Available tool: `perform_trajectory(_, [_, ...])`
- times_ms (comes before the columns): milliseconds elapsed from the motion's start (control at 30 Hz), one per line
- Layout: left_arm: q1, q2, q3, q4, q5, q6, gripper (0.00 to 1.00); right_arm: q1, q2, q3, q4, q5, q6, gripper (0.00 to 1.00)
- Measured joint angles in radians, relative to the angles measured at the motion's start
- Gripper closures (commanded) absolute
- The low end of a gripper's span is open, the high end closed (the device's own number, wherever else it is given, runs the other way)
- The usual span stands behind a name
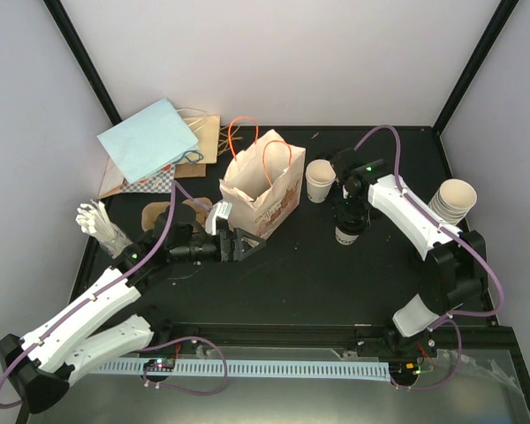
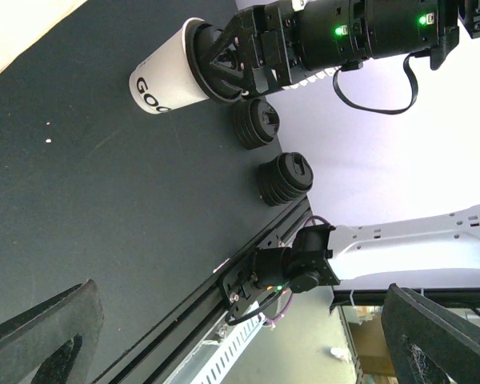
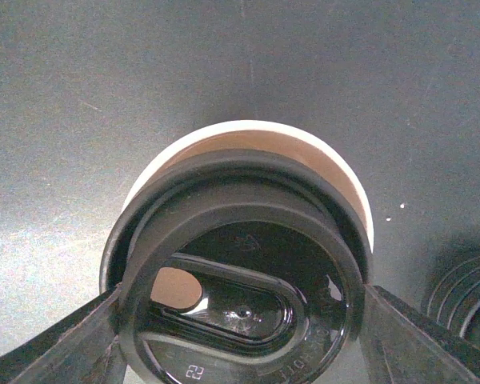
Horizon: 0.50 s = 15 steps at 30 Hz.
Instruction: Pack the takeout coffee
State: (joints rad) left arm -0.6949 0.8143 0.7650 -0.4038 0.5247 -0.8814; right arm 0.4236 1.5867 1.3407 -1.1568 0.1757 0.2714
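Room: white walls (image 1: pixel 291 62) are closing in behind and beside the bag (image 1: pixel 265 190).
Surface: a matte black table (image 1: pixel 318 283), lightly speckled, is carrying everything.
Arms: the left gripper (image 1: pixel 244 242) is hanging wide and empty at the bag's near foot. The right gripper (image 3: pixel 240 340), right of the bag, is straddling the lid (image 3: pixel 240 264).
Coffee: the cup (image 2: pixel 166 78) is standing right of the bag, unpacked.
Risk: the lid is sitting askew, so off-centre pressing is likely to tip the cup or buckle its rim.
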Motion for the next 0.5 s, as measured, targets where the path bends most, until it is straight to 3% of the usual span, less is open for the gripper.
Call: perform_trajectory(500, [0.0, 0.0, 0.0, 0.0, 0.0, 0.0, 0.02, -0.021, 0.0, 0.004, 0.015, 0.0, 0.0, 0.22])
